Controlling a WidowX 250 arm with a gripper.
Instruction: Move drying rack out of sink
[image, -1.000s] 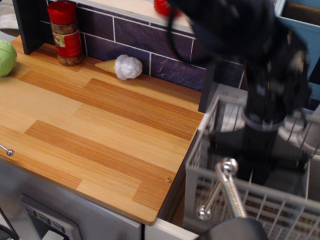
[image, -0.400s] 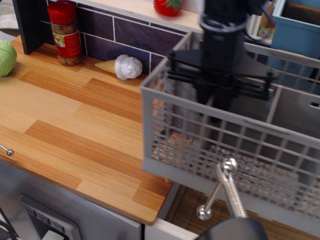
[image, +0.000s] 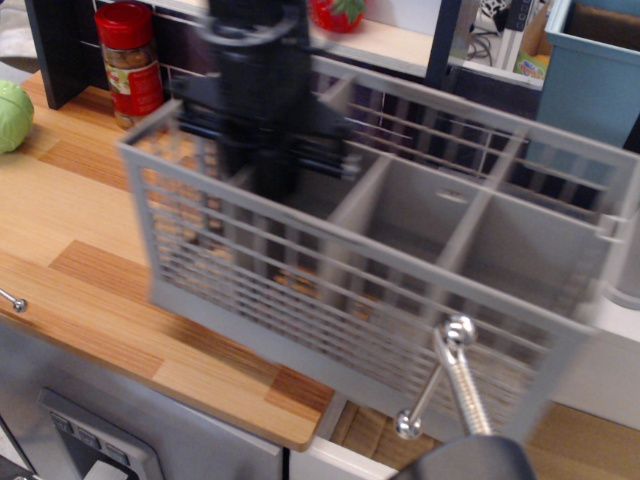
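The grey lattice drying rack (image: 400, 270) hangs tilted in the air, blurred by motion. Its left end is over the wooden countertop (image: 70, 220) and its right end is still above the sink (image: 600, 365). My black gripper (image: 270, 175) reaches down into the rack's left compartment and is shut on the rack there; the lattice wall partly hides its fingertips. The sink's tan bottom shows at the lower right, with the chrome faucet (image: 455, 375) in front of the rack.
A red-lidded jar (image: 130, 60) stands at the back left and a green cabbage (image: 12, 115) lies at the left edge. A red fruit (image: 338, 12) sits on the back shelf. A light-blue box (image: 595, 85) stands at the back right.
The rack has been lifted out of the sink and carried up and to the left with my gripper. It now covers the white ice cream cone on the counter.
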